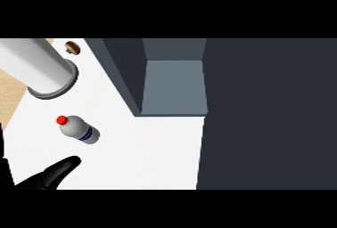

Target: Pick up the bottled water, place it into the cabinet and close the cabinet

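Observation:
The bottled water [80, 129] stands upright on the white counter [151, 151], its red cap on top and a blue band around its clear body. My left hand [47, 177] shows at the lower left corner, below the bottle and apart from it, open, with one straight digit pointing up and right toward it. The rest of that hand is cut off by the view's edge. The dark grey cabinet [174, 84] stands open at the upper middle, with nothing visible inside. Its large dark door [266, 116] fills the right side. My right hand does not show.
A thick pale grey cylinder [36, 67] slants in from the upper left corner, ending above the bottle. A small brown round thing [72, 46] sits at the counter's top edge. Light wooden floor [10, 95] shows beyond the counter's left edge.

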Controlling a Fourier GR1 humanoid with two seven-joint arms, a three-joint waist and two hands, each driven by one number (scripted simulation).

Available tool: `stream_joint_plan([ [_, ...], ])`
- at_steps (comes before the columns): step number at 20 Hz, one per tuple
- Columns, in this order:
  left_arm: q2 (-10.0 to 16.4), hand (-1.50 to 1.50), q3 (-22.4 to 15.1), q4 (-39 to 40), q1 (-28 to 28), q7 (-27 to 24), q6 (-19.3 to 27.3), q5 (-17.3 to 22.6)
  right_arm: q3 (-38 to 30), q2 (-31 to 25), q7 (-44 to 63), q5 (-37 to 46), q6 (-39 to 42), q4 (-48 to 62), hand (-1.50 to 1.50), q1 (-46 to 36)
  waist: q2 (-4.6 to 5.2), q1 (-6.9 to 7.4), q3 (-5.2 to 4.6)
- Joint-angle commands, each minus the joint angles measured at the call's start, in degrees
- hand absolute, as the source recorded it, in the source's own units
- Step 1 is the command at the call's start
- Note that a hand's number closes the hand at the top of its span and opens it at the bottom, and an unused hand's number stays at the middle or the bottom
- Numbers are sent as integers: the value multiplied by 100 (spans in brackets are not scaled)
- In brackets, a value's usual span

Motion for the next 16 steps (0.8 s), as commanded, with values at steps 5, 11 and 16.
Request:
stream_joint_plan([
  [5,-21,-150,-327,47,-266,547,274,-936,-124,-101,1164,-268,-304,-1091,-150,-268,4,-7,0],
  [11,-21,-150,-787,-96,-362,1077,549,-1631,766,200,1358,579,-697,-1133,-150,-425,-13,-1,0],
  [16,109,-150,-180,78,-292,704,383,-972,718,93,1614,445,-782,-1508,-150,-375,-6,-7,-9],
])
